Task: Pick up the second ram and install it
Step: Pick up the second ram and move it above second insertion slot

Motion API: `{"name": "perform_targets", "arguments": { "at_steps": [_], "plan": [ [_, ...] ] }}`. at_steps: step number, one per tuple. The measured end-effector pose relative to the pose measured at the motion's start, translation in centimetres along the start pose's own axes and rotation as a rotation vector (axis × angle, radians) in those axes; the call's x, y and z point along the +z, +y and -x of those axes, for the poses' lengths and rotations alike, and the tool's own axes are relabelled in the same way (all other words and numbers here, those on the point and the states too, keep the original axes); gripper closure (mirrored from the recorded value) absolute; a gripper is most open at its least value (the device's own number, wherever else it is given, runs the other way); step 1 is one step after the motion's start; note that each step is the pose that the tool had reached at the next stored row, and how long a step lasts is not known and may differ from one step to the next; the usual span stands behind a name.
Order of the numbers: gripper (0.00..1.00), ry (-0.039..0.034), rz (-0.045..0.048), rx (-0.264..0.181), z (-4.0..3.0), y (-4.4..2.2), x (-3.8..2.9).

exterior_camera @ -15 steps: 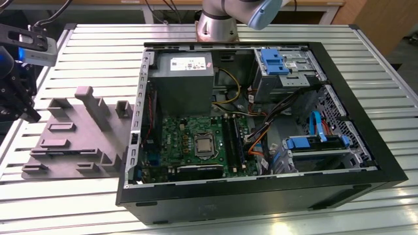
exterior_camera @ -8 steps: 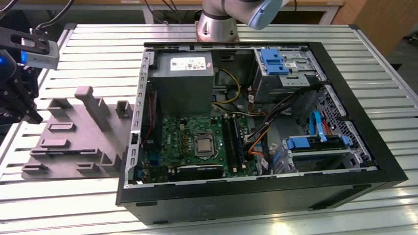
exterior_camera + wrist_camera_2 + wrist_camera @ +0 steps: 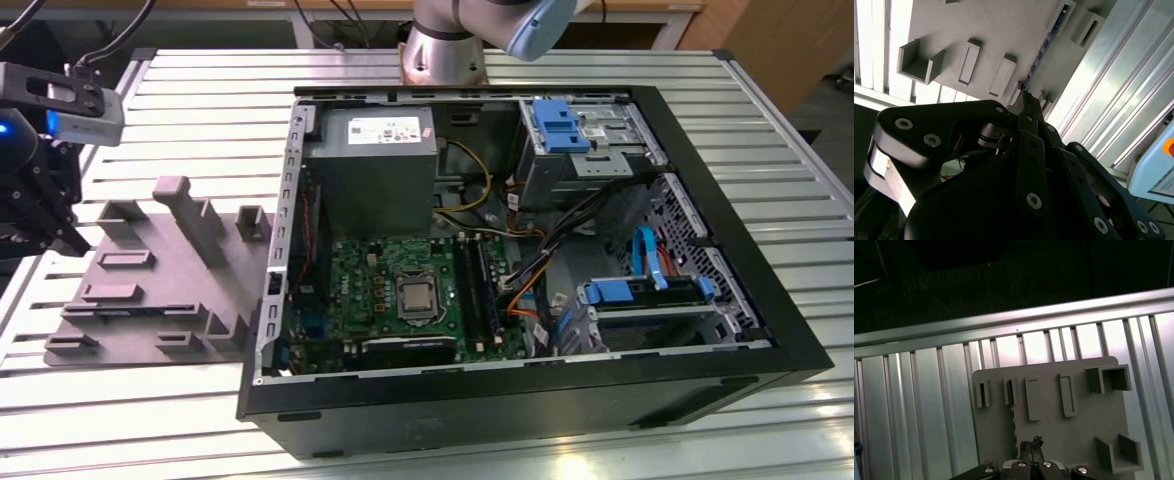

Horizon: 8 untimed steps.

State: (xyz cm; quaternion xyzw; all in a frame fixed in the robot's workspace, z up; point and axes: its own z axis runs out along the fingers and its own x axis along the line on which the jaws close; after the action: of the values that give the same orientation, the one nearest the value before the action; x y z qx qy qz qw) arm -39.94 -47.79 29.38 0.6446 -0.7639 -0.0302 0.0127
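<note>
The second ram (image 3: pixel 1046 45) is a thin dark bluish stick standing on its long edge in a groove of the grey fixture plate (image 3: pixel 1004 30). In the first wrist view the ram (image 3: pixel 1014 427) shows as a narrow dark line on the plate (image 3: pixel 1079 430). My gripper (image 3: pixel 1032 444) hovers above the plate near the ram's end, fingers together and holding nothing. In the second wrist view the gripper (image 3: pixel 1025 97) points at the near end of the ram. In the exterior view the gripper (image 3: pixel 40 225) hangs at the far left, beside the fixture plate (image 3: pixel 147 300).
An open computer case (image 3: pixel 534 400) lies on the slatted metal table (image 3: pixel 801 200), on the exterior view's right of the plate. Its motherboard carries black memory slots (image 3: pixel 474 290), and the case also holds cables and blue drive brackets (image 3: pixel 558 125). Raised grey blocks (image 3: pixel 187 215) stand on the plate.
</note>
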Motion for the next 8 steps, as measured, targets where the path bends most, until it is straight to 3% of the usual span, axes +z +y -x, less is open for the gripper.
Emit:
{"name": "perform_targets", "arguments": {
  "at_steps": [8],
  "plan": [
    [0.89, 0.0, 0.0, 0.0, -0.06, -0.04, 0.48]
  ]
}}
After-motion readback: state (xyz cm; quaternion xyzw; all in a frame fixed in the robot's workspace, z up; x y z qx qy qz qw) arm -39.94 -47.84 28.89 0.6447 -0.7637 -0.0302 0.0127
